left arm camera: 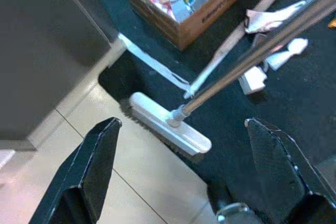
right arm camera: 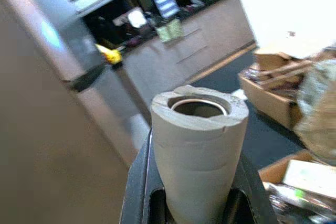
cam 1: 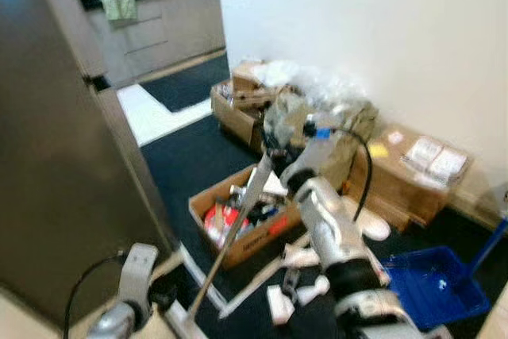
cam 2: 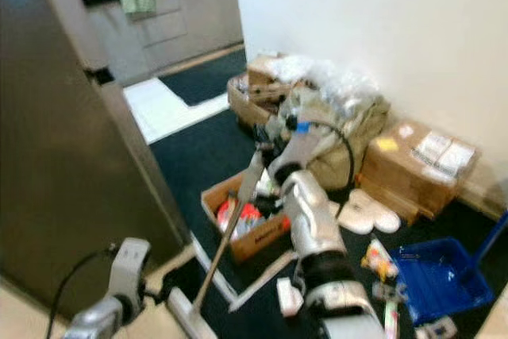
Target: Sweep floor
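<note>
A broom with a thin metal handle (cam 1: 230, 248) slants down from my right gripper (cam 1: 272, 151) to its white head (left arm camera: 170, 129), which rests where dark carpet meets pale tiles. My right gripper (right arm camera: 197, 203) is shut on the grey foam grip (right arm camera: 199, 140) at the handle's top. My left arm (cam 1: 133, 275) is low at the left. Its gripper (left arm camera: 182, 124) is open above the broom head, with the fingers (left arm camera: 92, 174) wide apart and nothing between them. Scraps of litter (cam 1: 298, 287) lie on the dark floor (cam 1: 186, 160).
An open cardboard box (cam 1: 238, 232) of packets stands just past the broom. A pale wooden stick (left arm camera: 231, 40) lies beside it. A blue dustpan (cam 1: 432, 283) is at the right. More boxes (cam 1: 413, 172) and bags line the white wall. A tall steel panel (cam 1: 55, 156) stands at my left.
</note>
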Robot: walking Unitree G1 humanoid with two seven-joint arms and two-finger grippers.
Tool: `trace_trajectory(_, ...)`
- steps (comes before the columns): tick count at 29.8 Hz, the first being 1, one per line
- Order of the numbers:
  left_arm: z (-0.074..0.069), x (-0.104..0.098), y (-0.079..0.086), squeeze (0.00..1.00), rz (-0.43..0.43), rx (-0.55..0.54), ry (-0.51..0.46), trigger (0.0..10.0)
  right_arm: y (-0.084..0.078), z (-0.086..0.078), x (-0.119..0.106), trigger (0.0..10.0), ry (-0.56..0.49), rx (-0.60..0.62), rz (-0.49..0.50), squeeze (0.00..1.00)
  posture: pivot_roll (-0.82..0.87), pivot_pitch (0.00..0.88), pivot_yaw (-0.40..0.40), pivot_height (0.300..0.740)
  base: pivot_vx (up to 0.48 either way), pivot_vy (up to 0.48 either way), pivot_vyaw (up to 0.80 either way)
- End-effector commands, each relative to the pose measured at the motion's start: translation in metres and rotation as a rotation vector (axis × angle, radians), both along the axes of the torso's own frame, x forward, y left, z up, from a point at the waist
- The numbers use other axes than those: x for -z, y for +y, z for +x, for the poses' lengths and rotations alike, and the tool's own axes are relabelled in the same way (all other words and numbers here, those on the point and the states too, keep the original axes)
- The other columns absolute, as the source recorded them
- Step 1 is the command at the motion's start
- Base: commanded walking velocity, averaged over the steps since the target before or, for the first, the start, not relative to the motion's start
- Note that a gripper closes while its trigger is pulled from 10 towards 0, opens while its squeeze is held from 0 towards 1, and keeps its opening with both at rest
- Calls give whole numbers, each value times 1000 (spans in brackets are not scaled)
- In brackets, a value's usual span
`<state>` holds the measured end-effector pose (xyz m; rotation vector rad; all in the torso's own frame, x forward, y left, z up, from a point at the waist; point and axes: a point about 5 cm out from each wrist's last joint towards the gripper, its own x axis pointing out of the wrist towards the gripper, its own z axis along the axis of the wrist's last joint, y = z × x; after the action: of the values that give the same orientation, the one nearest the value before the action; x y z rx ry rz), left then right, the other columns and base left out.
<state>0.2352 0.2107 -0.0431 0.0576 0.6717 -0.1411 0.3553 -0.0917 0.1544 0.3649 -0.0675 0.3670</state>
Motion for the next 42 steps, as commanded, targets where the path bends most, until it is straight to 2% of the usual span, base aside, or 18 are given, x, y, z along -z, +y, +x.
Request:
trace_trajectory(1,-1,0,0,0,-3,2,2,10000,1,0,-2,10000,-9,3,-4,0,-13,6,103,740,262,0,0)
trace_trajectory(5,-2,1,1,0,-1,-12,4,10000,3,-1,5,10000,30,11,-19,0,-17,18,102,740,0,0,0)
trace_trajectory(7,-3,3,1,0,-5,-30,11,10000,6,-3,16,10000,97,30,-48,0,-20,35,96,740,0,0,0)
trace_trajectory(10,-4,3,1,0,-13,-31,12,10000,9,-4,23,10000,139,37,-52,0,-23,45,94,740,0,0,0)
trace_trajectory(12,-6,4,0,0,-29,-27,14,10000,14,-8,34,10000,221,45,-36,0,-23,59,89,740,0,0,0)
trace_trajectory(13,-6,4,0,0,-29,-27,14,10000,14,-8,34,10000,221,45,-36,0,-23,59,89,740,0,0,0)
trace_trajectory(14,-8,5,-1,0,-38,-14,18,10000,18,-10,42,10000,280,69,13,0,-23,71,87,740,0,0,0)
trace_trajectory(15,-10,6,-2,0,-40,-4,22,10000,19,-11,46,10000,308,100,17,0,-19,85,85,740,0,0,0)
trace_trajectory(21,-13,8,-3,0,-46,10,26,10000,19,-12,54,10000,360,176,6,0,-16,102,84,740,0,0,0)
trace_trajectory(29,-16,9,-1,0,-37,38,36,10000,22,-8,45,10000,317,223,24,0,-13,125,84,740,0,0,0)
trace_trajectory(42,-13,8,-4,0,-45,34,25,10000,21,-8,45,10000,297,277,23,0,-19,125,81,740,0,0,0)
